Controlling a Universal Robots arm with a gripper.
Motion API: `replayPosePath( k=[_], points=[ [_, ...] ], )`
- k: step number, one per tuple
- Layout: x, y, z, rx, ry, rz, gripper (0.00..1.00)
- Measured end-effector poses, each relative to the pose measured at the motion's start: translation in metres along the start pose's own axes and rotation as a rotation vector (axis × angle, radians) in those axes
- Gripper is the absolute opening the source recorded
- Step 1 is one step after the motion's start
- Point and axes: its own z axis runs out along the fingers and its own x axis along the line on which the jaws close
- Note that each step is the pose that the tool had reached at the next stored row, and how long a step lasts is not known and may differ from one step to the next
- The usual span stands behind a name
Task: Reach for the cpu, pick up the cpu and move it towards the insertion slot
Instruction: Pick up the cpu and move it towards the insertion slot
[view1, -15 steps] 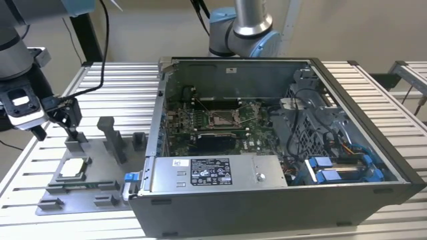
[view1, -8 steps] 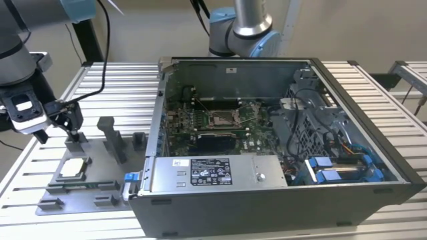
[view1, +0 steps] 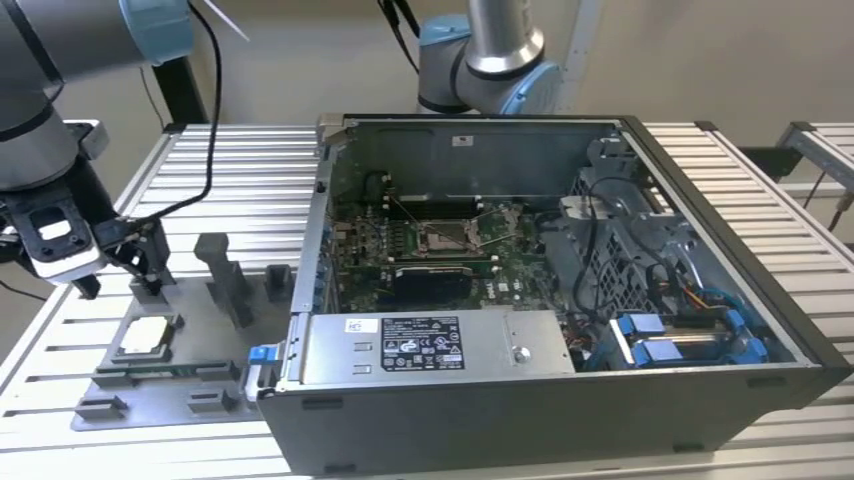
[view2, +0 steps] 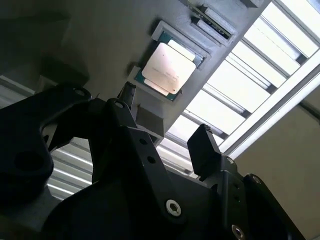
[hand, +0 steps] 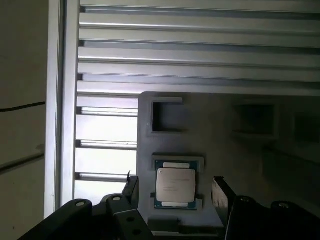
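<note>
Gripper (view1: 118, 278) is hanging wide open, gripping nothing, just above the grey fixture (view1: 200, 350). The cpu (view1: 147, 335) is lying untouched in its pocket there. The insertion slot (view1: 445, 237) is sitting well apart, inside the computer case (view1: 534, 420).

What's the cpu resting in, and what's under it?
The cpu lies flat in a framed pocket of the grey fixture, top face bare. Its underside and the pocket floor are covered by the cpu itself.
</note>
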Motion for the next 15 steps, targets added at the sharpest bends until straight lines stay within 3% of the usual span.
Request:
replayPosePath(
  k=[15],
  points=[
    [-0.0031,-0.0144,0.0248,0.0000,0.0016,-0.005,1.00]
  ],
)
